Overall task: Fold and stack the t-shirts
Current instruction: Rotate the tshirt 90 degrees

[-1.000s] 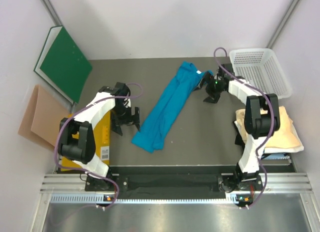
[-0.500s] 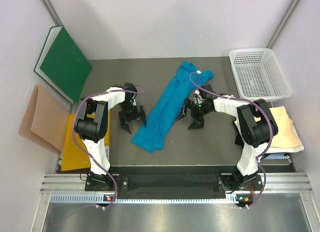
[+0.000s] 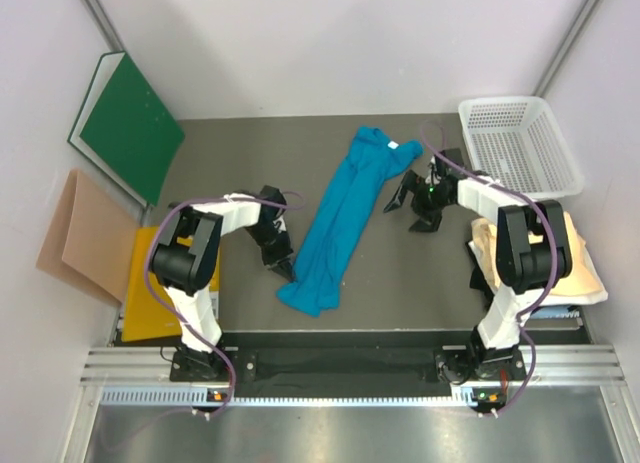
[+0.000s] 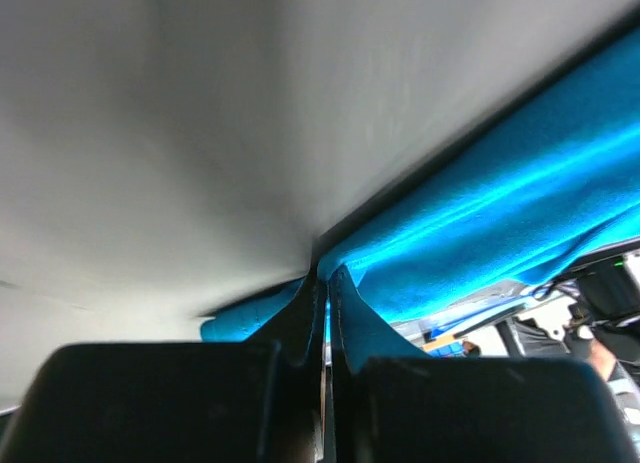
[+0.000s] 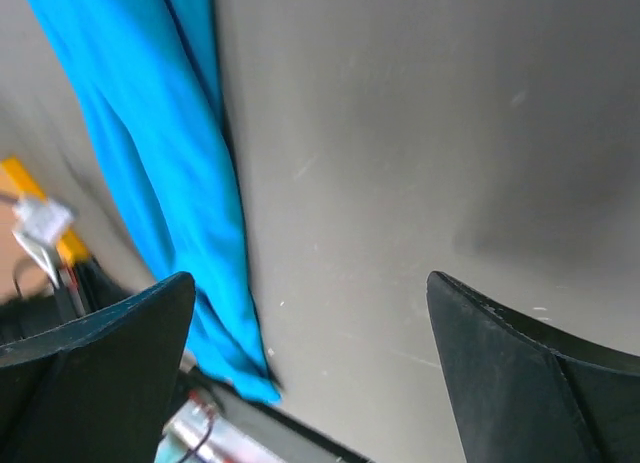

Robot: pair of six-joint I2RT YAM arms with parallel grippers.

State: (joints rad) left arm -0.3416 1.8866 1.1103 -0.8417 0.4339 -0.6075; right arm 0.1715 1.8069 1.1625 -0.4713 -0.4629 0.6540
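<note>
The teal-blue t-shirt (image 3: 345, 213) lies bunched in a long strip running from the back middle of the table toward the front. My left gripper (image 3: 283, 263) is shut on the strip's left edge near its lower end. The left wrist view shows the gripper (image 4: 325, 283) pinching a fold of that teal t-shirt (image 4: 480, 223). My right gripper (image 3: 410, 208) stands open just right of the shirt's upper part, touching nothing. The right wrist view has the gripper (image 5: 308, 283) over bare table, the teal t-shirt (image 5: 170, 153) off to its left. The cream t-shirt (image 3: 575, 258) lies at the right edge, partly under the right arm.
A white mesh basket (image 3: 520, 143) stands at the back right. A green board (image 3: 130, 123) leans on the left wall, with a tan-pink paper sheet (image 3: 75, 233) below it. A yellow envelope (image 3: 150, 293) lies beside the left arm's base.
My left gripper moved right to the shirt's lower left edge and shut on it. My right gripper swung in beside the shirt's middle, then back out toward the collar end, staying open.
</note>
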